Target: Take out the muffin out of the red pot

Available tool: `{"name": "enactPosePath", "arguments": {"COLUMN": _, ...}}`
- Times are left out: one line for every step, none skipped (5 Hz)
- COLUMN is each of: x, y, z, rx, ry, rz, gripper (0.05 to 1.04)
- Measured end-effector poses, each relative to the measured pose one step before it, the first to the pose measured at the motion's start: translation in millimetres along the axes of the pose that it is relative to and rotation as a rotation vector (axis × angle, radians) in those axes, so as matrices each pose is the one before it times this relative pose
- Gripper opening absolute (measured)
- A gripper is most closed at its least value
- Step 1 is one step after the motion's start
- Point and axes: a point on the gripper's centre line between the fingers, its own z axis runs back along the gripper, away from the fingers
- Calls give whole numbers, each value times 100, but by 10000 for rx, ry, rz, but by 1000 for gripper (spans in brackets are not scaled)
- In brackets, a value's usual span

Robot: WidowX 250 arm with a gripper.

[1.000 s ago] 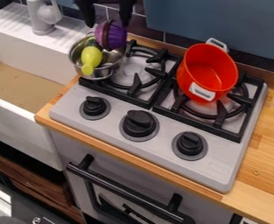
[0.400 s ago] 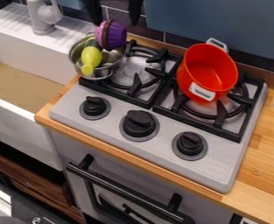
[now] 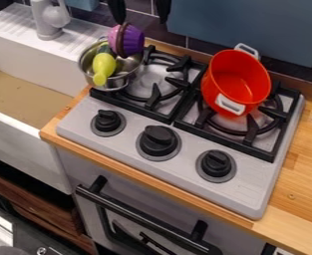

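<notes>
Muffin [image 3: 133, 41], purple and pink with a brown band, is at the far side of the silver pot [image 3: 120, 79], tipped on its side and outside the red pot [image 3: 236, 82]. The gripper [image 3: 142, 23] hangs at the top edge of the view, just above the muffin in the picture, its jaws wide apart with a gap between them.

The red pot sits over the right burner [image 3: 251, 130], one white handle on its near side and another on its far side. The silver pot is by the far left corner of the stove [image 3: 128, 130], with a yellow-green toy vegetable [image 3: 103, 67] in it, lying over the near rim. Three black knobs line the stove's front. The stove is set in a wooden table [image 3: 304, 199], beside a white sink [image 3: 25, 129] with a grey faucet [image 3: 48, 20].
</notes>
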Motion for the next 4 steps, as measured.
{"name": "enactPosePath", "arguments": {"x": -1004, "y": -1699, "z": -78, "rx": -50, "ry": -311, "rz": -486, "gripper": 999}}
{"name": "enactPosePath", "arguments": {"x": -677, "y": -1630, "z": -277, "rx": -71, "ry": 105, "rz": -392, "gripper": 999}}
{"name": "enactPosePath", "arguments": {"x": -95, "y": -212, "z": 387, "rx": -5, "ry": 129, "rz": 101, "gripper": 999}}
{"name": "enactPosePath", "arguments": {"x": 328, "y": -117, "z": 546, "rx": -156, "ry": -57, "rz": 136, "gripper": 999}}
